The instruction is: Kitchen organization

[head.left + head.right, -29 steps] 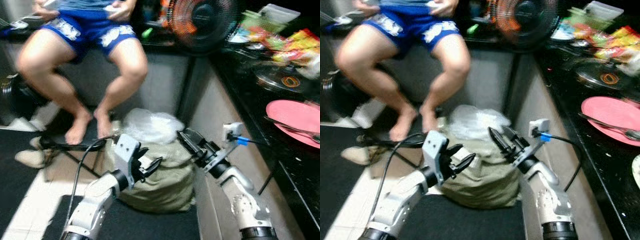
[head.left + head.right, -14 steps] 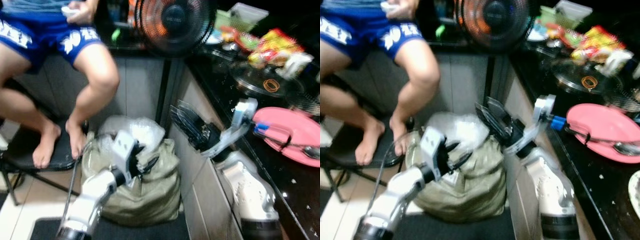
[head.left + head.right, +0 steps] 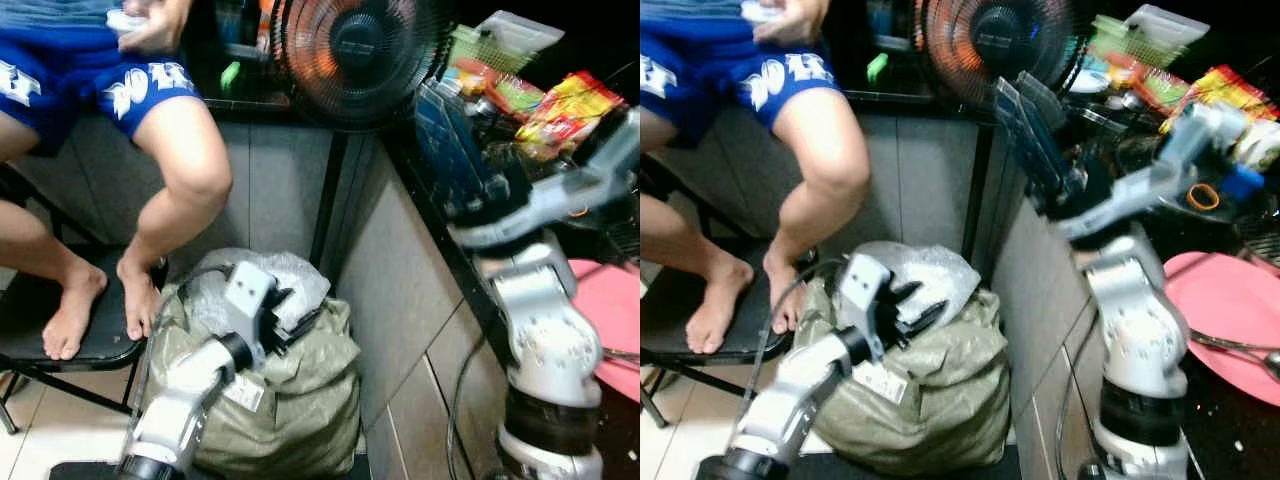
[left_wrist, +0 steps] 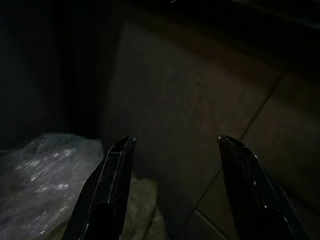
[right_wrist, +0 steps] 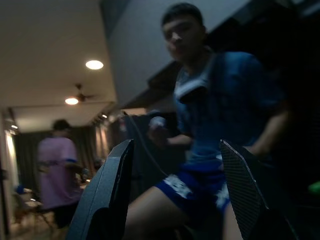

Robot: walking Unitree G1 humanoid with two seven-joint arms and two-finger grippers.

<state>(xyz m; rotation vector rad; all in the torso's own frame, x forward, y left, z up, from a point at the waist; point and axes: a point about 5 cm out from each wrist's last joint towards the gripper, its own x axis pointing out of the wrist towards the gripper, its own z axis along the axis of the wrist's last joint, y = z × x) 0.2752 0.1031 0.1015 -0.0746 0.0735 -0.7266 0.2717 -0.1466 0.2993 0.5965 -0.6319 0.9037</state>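
My right gripper (image 3: 1025,125) is raised well above the black counter's (image 3: 1230,400) edge, in front of the fan (image 3: 990,40). Its fingers (image 5: 107,190) stand apart with nothing between them, and they point toward a seated person (image 5: 210,125). My left gripper (image 3: 915,305) hangs low over a green sack (image 3: 940,385) on the floor, open and empty. In the left wrist view its fingers (image 4: 112,185) frame the grey cabinet front (image 4: 200,125), with crinkled plastic (image 4: 40,175) outside them to the left. A pink plate (image 3: 1230,310) with a spoon (image 3: 1240,350) lies on the counter to my right.
A person in blue shorts (image 3: 120,90) sits on the back counter at the left, bare feet on a black chair. Snack packets (image 3: 565,105) and a green basket (image 3: 480,45) crowd the counter's far end. Another person in pink (image 5: 57,170) stands far off.
My right arm has swung up from beside the sack to well above counter height. The camera has turned right, so the person and the sack have slid left.
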